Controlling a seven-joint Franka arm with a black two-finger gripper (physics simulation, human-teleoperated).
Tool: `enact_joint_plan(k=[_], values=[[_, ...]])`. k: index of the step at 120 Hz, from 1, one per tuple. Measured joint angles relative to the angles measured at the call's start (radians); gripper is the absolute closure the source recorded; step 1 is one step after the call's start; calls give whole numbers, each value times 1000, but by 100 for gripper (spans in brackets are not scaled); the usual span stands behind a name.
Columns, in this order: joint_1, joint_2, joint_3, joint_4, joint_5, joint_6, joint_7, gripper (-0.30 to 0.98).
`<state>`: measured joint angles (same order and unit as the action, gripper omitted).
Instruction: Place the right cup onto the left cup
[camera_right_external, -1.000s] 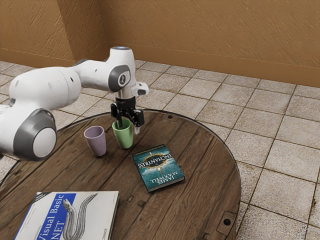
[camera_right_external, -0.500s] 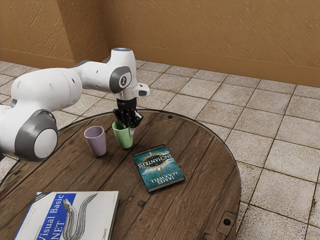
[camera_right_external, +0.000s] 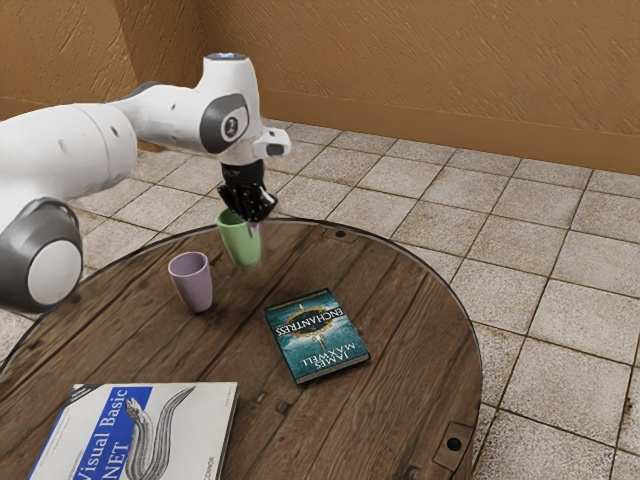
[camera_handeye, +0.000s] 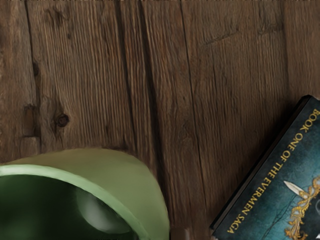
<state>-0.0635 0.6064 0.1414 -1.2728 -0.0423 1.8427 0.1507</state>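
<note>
Ochre textured walls (camera_right_external: 400, 70) and pale square floor tiles (camera_right_external: 560, 260) surround the round wooden table (camera_right_external: 400, 410). Two containers noted, both mouth up. Purple cup (camera_right_external: 193, 288): upright on the table; its contents, if any, cannot be determined. Green cup (camera_right_external: 240, 243): held above the table, beyond the purple cup and toward the exterior view's right, the two well apart from stacking. In the wrist view its interior is dark, with a pale blurred patch that cannot be identified.

The gripper (camera_right_external: 253, 214) is pinching the green cup by its wall at the rim. Most of the cup hangs below the gripper and slightly to its exterior view's left side.

The arm (camera_right_external: 75, 150) enters from the exterior view's left, runs across to the wrist and turns down, the hand pointing toward the table.

Also on the table: the teal Enchantress book (camera_right_external: 318, 345), lying flat, and the Visual Basic book (camera_right_external: 190, 425), flat, at the exterior view's lower left.
</note>
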Motion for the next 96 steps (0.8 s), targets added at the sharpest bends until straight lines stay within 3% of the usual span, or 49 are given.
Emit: enact_joint_plan(k=[45,96], values=[[10,-264,24,-256,20,44,-2,79],[28,-310,60,-358,24,89,-5,79]])
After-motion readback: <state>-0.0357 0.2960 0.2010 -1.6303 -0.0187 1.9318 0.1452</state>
